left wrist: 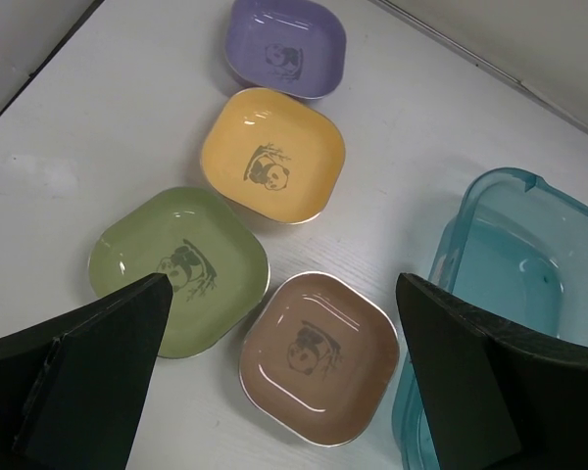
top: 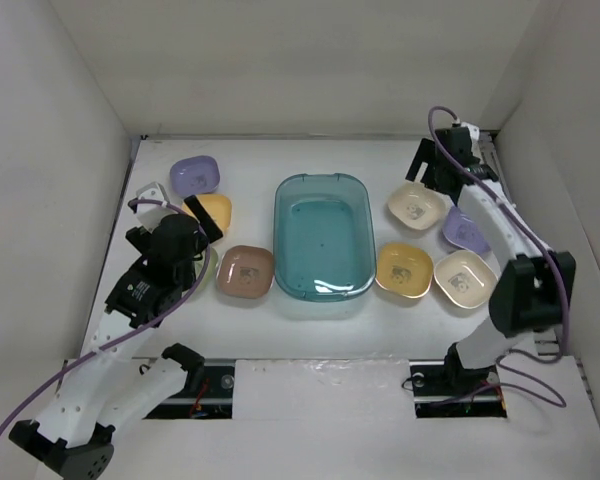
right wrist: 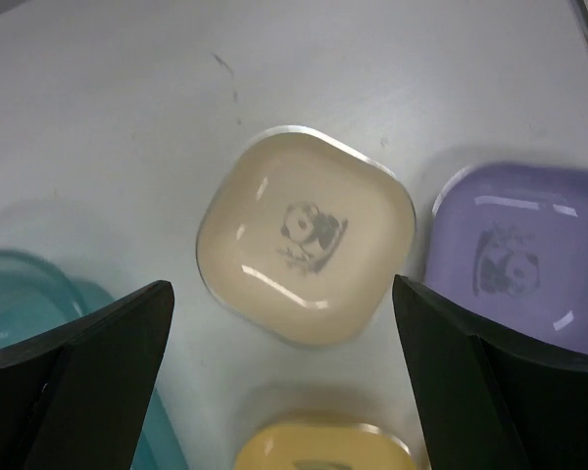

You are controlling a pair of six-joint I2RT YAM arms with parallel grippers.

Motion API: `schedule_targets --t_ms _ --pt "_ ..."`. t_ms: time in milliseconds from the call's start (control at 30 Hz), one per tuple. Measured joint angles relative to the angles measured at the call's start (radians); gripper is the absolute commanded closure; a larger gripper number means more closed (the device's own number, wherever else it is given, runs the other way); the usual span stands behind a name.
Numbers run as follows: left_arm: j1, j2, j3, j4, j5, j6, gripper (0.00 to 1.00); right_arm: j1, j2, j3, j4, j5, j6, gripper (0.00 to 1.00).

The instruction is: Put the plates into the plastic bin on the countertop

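The left gripper (left wrist: pixel 282 294), spread wide, hangs over four plates (left wrist: pixel 272 152) left of the bin (top: pixel 323 290), the right gripper (right wrist: pixel 282 284), equally spread, over a cream plate (right wrist: pixel 306 235) among four on the countertop (top: pixel 320 330) right of it.

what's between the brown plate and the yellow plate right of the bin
The teal bin, empty, with only narrow strips of bare countertop on either side; the top view shows it.

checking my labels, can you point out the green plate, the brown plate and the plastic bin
green plate (left wrist: pixel 176 269), left wrist view, on its centre print
brown plate (left wrist: pixel 318 352), left wrist view, on its centre print
plastic bin (top: pixel 323 235), top external view, on its bare floor
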Motion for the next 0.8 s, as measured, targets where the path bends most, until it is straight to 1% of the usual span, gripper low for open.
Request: schedule_targets --t_ms 167,233,333,500,700,767,800 --pt "0.000 -0.002 0.000 0.004 0.014 0.004 0.00 -0.039 0.338 0.328 -0.030 -0.018 -0.056 0.00" --pt "0.000 -0.003 0.000 0.006 0.017 0.007 0.00 -0.058 0.422 0.382 -0.030 -0.032 -0.081 0.00" --pt "0.000 -0.003 0.000 0.007 0.023 0.009 0.00 -0.093 0.475 0.375 -0.055 -0.090 -0.102 0.00" --pt "0.000 0.000 0.000 0.009 0.037 0.018 0.00 -0.121 0.454 0.264 -0.024 -0.199 -0.095 0.00" --pt "0.000 0.010 0.000 0.014 0.048 0.022 0.00 -0.056 0.481 0.269 0.020 -0.274 -0.059 0.00" --pt "0.000 0.010 0.000 0.015 0.049 0.022 0.00 -0.037 0.517 0.293 0.031 -0.291 -0.042 0.02" --pt "0.000 0.010 0.000 0.015 0.050 0.022 0.00 -0.028 0.542 0.308 0.040 -0.295 -0.031 0.05"
